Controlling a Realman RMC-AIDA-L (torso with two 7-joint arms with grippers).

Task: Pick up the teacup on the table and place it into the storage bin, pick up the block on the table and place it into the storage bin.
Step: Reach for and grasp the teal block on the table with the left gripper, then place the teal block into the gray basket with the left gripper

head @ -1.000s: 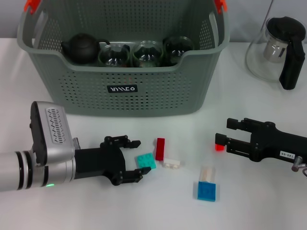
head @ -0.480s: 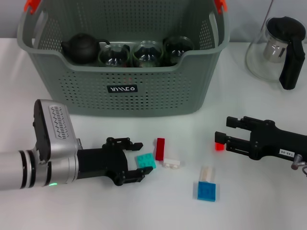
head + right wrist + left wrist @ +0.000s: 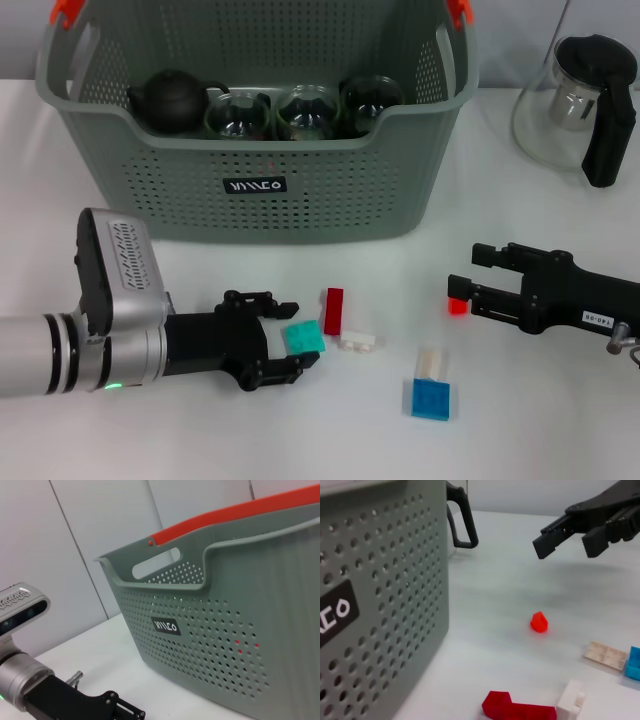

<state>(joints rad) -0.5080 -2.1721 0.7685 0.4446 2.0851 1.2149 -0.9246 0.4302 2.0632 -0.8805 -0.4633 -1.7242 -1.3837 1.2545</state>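
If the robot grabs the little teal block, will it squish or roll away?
Probably neither. The teal block looks like hard, flat plastic lying on the table, so it should stay stiff and not roll. Being small and thin, it might slide or slip between the left gripper's open fingers.

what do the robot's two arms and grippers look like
The left arm is a silver cylinder with a grey perforated camera housing and a green light, ending in a black gripper. The right gripper and its arm are matte black, with a small white label.
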